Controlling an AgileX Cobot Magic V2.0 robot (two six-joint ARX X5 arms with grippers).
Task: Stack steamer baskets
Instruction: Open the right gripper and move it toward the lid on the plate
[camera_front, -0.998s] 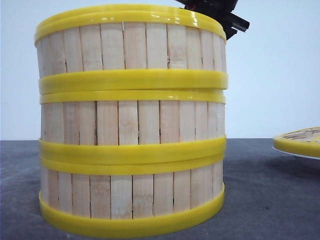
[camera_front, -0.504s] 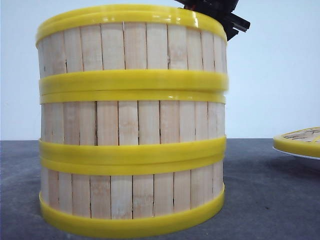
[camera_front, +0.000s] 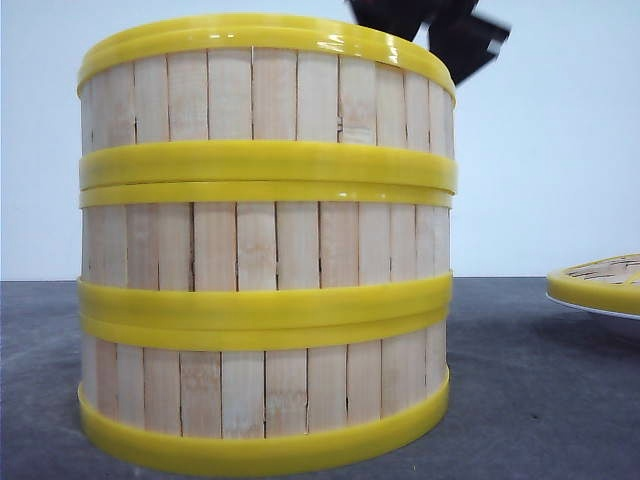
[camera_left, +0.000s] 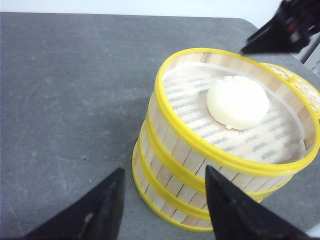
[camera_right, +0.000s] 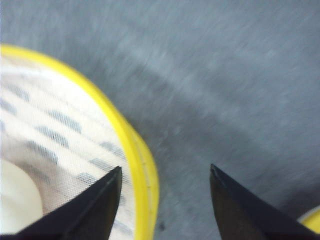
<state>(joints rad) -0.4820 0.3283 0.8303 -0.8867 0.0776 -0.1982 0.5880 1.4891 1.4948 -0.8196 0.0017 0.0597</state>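
Observation:
Three steamer baskets (camera_front: 265, 250) stand stacked in one column on the dark grey table, pale slats between yellow rings. A white bun (camera_left: 237, 101) lies on the mesh liner in the top basket (camera_left: 235, 145). My left gripper (camera_left: 164, 169) hangs open beside the stack's wall and holds nothing. Above the top basket's far right rim (camera_right: 141, 167) my right gripper (camera_right: 165, 166) is open and empty, one finger over the liner and one outside. In the front view the right gripper (camera_front: 445, 35) is a dark blur behind the top rim.
A flat yellow-rimmed woven lid (camera_front: 600, 283) rests on a white plate at the right of the table; the lid (camera_left: 306, 91) also shows just behind the stack. Bare grey table (camera_left: 75, 90) stretches to the left of the stack.
The top basket has settled level on the stack, its rim shifted slightly right. My right gripper has lifted away from the rim and is blurred with motion.

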